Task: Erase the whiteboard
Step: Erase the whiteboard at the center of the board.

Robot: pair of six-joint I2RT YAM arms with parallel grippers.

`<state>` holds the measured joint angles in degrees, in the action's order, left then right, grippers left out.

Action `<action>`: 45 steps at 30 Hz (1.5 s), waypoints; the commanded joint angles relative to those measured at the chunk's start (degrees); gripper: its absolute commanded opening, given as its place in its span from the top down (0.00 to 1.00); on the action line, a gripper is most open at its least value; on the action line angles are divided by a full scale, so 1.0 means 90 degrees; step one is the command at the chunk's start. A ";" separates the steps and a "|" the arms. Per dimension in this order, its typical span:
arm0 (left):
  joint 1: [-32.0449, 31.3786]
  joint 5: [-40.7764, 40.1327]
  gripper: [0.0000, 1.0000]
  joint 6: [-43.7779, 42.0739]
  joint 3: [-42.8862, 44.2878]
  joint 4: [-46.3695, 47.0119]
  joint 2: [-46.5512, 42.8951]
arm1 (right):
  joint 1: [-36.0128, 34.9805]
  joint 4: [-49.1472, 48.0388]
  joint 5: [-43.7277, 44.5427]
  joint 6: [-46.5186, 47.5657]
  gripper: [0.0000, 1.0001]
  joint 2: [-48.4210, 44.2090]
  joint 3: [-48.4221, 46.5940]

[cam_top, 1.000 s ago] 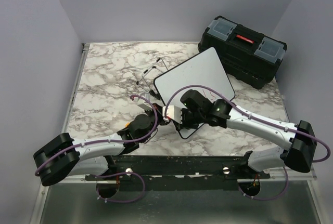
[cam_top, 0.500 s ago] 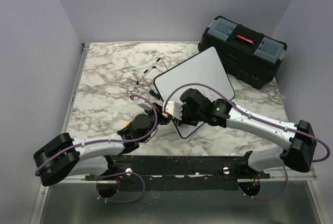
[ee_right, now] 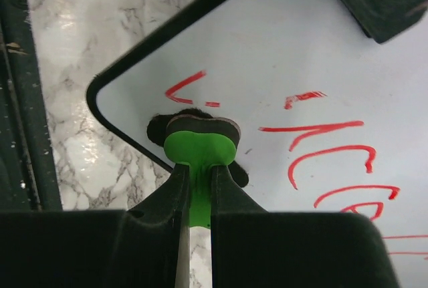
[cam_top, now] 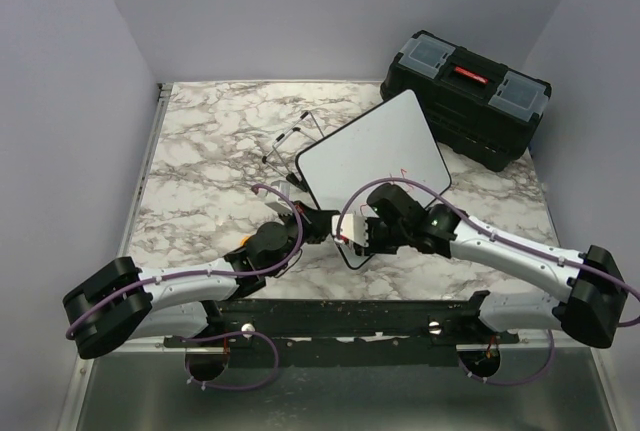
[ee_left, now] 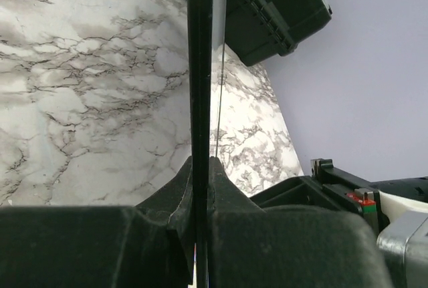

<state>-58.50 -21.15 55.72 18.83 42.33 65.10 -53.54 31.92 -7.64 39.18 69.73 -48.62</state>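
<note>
Pinch of my left end effector on the board rim braces it while my right end effector presses its gripped eraser onto red writing

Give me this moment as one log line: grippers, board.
left gripper: shut on whiteboard rim | right gripper: shut on eraser, pad on board near corner | red writing: present

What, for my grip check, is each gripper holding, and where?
The left gripper pinches the whiteboard by its rim; the right gripper pinches the eraser by its green tab.
</note>
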 commanded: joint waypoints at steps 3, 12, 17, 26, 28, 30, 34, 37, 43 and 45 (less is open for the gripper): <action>-0.0089 0.0497 1.00 0.0195 0.0218 0.1247 -0.0207 | -0.0116 -0.0183 -0.1207 -0.0286 0.99 0.0446 -0.0756; -0.0084 0.0533 1.00 0.0190 0.0266 0.1175 -0.0202 | -0.0010 -0.1362 0.1086 -0.0951 0.99 0.0198 -0.0535; -0.0082 0.0553 1.00 0.0137 0.0310 0.1195 -0.0176 | 0.0001 -0.0215 -0.0035 0.0086 0.99 -0.0140 0.0257; -0.0082 0.0531 1.00 0.0231 0.0308 0.1283 -0.0085 | -0.0684 0.0742 -0.1420 0.0621 0.99 0.0339 0.0123; -0.0081 0.0520 1.00 0.0268 0.0303 0.1267 -0.0095 | -0.0717 0.0552 -0.1356 0.0434 0.99 0.0471 -0.0098; -0.0079 0.0532 1.00 0.0282 0.0283 0.1261 -0.0113 | -0.0708 0.0255 -0.0929 0.0050 0.99 0.0522 -0.0379; -0.0082 0.0529 1.00 0.0299 0.0241 0.1293 -0.0134 | -0.0285 0.0012 -0.0525 -0.0365 0.99 0.0486 -0.0876; -0.0082 0.0567 1.00 0.0312 0.0213 0.1343 -0.0119 | 0.0083 -0.0257 -0.0356 -0.0483 0.99 0.0288 -0.0905; -0.0082 0.0646 1.00 0.0327 0.0195 0.1526 -0.0046 | 0.0260 -0.0490 0.0041 -0.0507 0.99 0.0309 -0.0486; -0.0082 0.0655 1.00 0.0322 0.0170 0.1565 -0.0055 | 0.0265 -0.0223 -0.0397 -0.0141 0.99 0.0318 -0.0329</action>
<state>-58.13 -19.86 56.18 18.83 44.73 65.52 -51.66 33.10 -12.32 35.16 71.66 -54.22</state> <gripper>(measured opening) 0.045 0.111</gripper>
